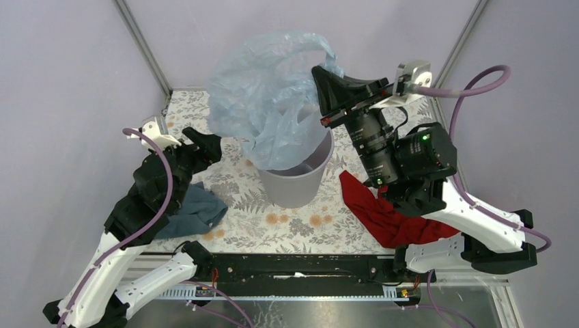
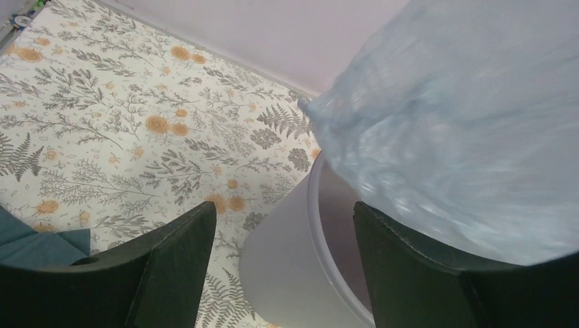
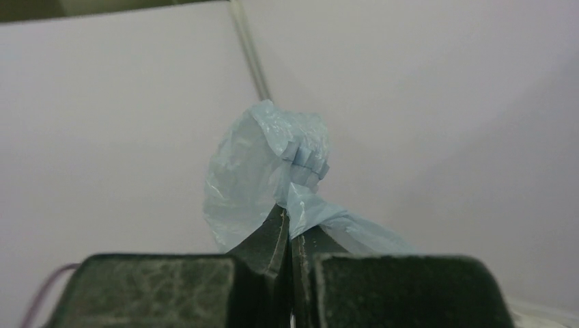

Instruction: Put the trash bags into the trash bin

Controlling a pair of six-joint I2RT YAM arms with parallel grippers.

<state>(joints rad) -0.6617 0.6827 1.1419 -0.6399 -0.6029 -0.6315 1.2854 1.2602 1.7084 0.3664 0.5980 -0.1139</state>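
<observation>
No readable text, labels, brands or numbers in any view. Counter (image 1: 239,184) covering carries only a fern-and-flower print, no lettering. Trash bin (image 1: 293,188) wall and trash bag (image 1: 266,96) are plain and unmarked where visible.

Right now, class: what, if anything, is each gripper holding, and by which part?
The right gripper pinches the trash bag by a bunched end; the left gripper, open, holds nothing.

We have white links (image 1: 478,222), black joints (image 1: 423,157) and lilac cables (image 1: 447,90); our left gripper (image 2: 283,208) and right gripper (image 3: 287,220) are black.
</observation>
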